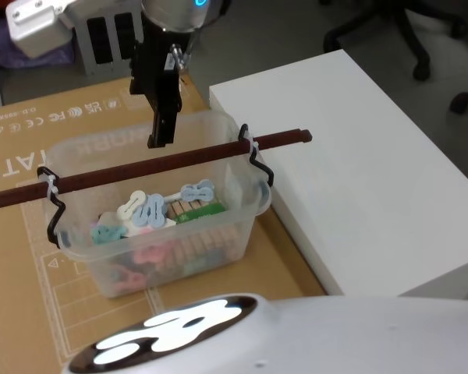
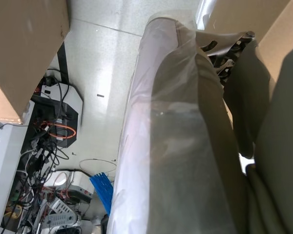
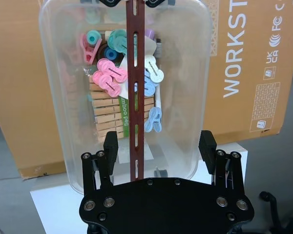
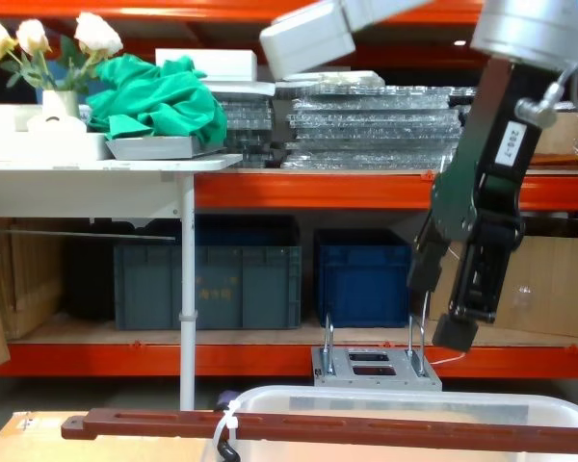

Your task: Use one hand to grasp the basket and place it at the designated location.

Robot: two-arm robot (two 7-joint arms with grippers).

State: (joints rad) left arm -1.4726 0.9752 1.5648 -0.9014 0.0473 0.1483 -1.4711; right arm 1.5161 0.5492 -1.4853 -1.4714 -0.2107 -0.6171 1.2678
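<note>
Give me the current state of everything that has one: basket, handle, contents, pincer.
basket: upright, resting on the cardboard box, not lifted.
handle: lying across the rim, zip-tied at both ends, ungripped.
clothes pegs: loose pile inside the basket.
right pincer: open, hovering above the handle, not touching it.

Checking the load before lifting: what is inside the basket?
The basket holds pastel plastic clips over wooden clothespins. The handle bar covers a strip; anything under the pile is hidden.
</note>
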